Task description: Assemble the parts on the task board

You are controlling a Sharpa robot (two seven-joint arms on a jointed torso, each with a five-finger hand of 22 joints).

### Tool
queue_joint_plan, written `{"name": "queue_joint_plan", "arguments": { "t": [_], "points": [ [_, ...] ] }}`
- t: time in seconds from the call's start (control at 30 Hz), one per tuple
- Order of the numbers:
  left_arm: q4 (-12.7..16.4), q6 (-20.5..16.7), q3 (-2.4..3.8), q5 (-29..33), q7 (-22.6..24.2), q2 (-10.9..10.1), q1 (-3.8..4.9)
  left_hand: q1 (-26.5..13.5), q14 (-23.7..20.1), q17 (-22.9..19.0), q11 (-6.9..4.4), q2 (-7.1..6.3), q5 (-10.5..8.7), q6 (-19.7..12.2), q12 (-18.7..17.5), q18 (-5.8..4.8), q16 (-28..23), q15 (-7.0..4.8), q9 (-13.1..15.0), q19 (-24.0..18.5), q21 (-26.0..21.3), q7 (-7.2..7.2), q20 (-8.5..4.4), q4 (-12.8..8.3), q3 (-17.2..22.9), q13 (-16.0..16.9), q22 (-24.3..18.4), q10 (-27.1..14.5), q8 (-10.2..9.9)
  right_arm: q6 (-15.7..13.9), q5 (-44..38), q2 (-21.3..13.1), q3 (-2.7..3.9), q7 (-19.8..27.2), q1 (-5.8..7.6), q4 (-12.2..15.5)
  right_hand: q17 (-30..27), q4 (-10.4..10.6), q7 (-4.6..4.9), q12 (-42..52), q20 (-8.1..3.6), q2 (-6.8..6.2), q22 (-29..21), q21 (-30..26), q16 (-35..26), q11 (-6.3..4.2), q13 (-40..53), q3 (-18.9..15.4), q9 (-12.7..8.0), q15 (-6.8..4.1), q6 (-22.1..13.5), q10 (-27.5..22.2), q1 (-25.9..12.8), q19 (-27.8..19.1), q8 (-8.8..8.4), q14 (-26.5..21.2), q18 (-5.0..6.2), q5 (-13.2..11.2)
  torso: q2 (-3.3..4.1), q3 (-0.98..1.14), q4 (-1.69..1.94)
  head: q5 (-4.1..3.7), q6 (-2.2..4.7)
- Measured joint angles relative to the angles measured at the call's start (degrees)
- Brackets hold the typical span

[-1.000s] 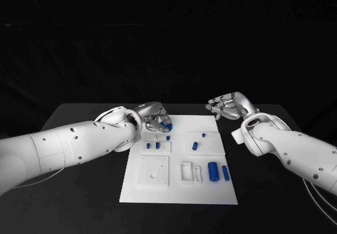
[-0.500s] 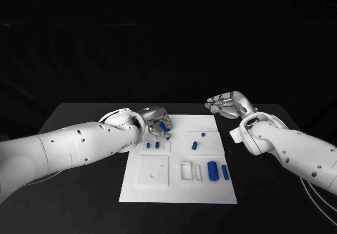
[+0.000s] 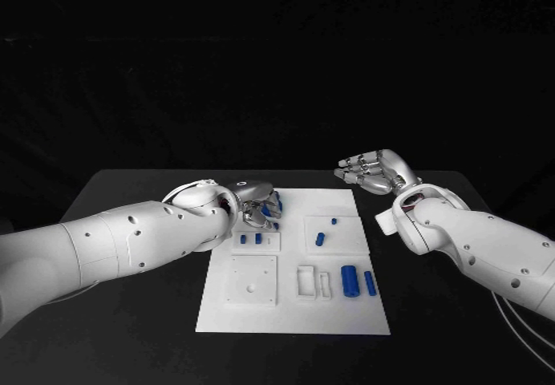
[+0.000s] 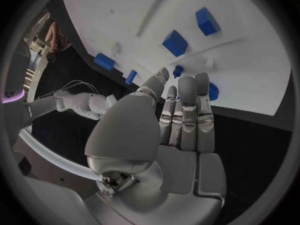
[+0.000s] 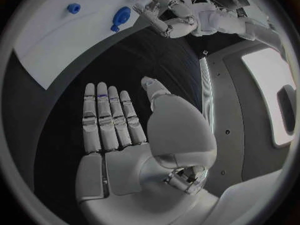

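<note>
The white task board [image 3: 295,317] lies mid-table. My left hand [image 3: 257,204] hovers over its far left corner and holds nothing. In the left wrist view the left hand's fingers [image 4: 187,110] reach straight out over the board [image 4: 244,60], with a small blue piece [image 4: 178,71] beyond their tips. My right hand [image 3: 372,171] is off the board past its far right corner, fingers straight and apart, holding nothing; the right wrist view shows the right hand's flat palm [image 5: 125,150] above black table.
Two small blue pegs [image 3: 251,238] stand in the left block. Another two [image 3: 322,237] are in the right block. Two longer blue cylinders [image 3: 350,281] lie near the board's right edge, beside white slots [image 3: 308,282]. A square recessed plate [image 3: 253,281] sits front left.
My left hand has drawn back a little over the board's far left corner and turned, carrying nothing. The right hand has barely moved.
</note>
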Motion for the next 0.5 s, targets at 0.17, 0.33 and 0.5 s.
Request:
{"name": "queue_joint_plan", "arguments": {
  "t": [0.17,0.33,0.5],
  "points": [
    [-0.82,0.3,0.0,-0.48,0.0,0.47,-0.33,0.54,0.0,-0.18,0.0,0.53,0.0,0.0,0.0,0.0,0.0,0.0,-0.06,0.0,0.72,0.0,0.0,-0.54,0.54,-0.01,0.0,0.0,0.0,0.16,0.5,0.06,0.0,0.27,0.0,0.0,0.0,-0.16,0.04,0.0,0.0,0.0,0.0,0.0,0.0,-0.2,0.0,-0.16,0.0,0.0,-0.04,-0.2,0.0,0.0,0.0,0.0,-0.01,0.0,0.02,0.03,-0.05,0.07,0.0],
    [-1.54,0.27,0.0,-0.8,0.09,0.84,-0.78,0.09,0.0,-0.24,0.0,0.98,0.0,0.0,0.0,0.0,0.49,0.0,-0.05,0.0,1.57,0.0,0.0,-0.58,1.87,-0.05,-0.01,0.0,0.0,0.33,0.78,0.08,-0.01,0.37,0.0,0.01,0.0,-0.16,0.04,0.0,0.0,0.0,0.0,0.0,0.0,-0.2,0.01,-0.16,0.01,0.0,-0.04,-0.2,0.0,0.0,0.0,0.0,0.0,0.0,0.06,0.05,-0.09,-0.06,-0.07],
    [-2.05,0.03,0.0,-1.0,0.27,1.06,-1.09,0.09,0.0,-0.24,-0.01,0.98,0.0,-0.63,0.0,0.0,0.88,0.0,-0.05,-0.22,2.64,0.18,0.21,-0.58,3.3,-0.05,-0.01,0.43,0.0,0.54,0.94,0.05,-0.01,0.37,0.0,0.1,0.01,-0.16,0.04,0.01,0.0,0.0,0.01,0.0,0.0,-0.2,0.01,-0.16,0.01,0.0,-0.04,-0.2,0.0,0.0,0.0,0.0,0.0,0.0,0.07,0.06,-0.09,-0.22,-0.23]
  ]
}}
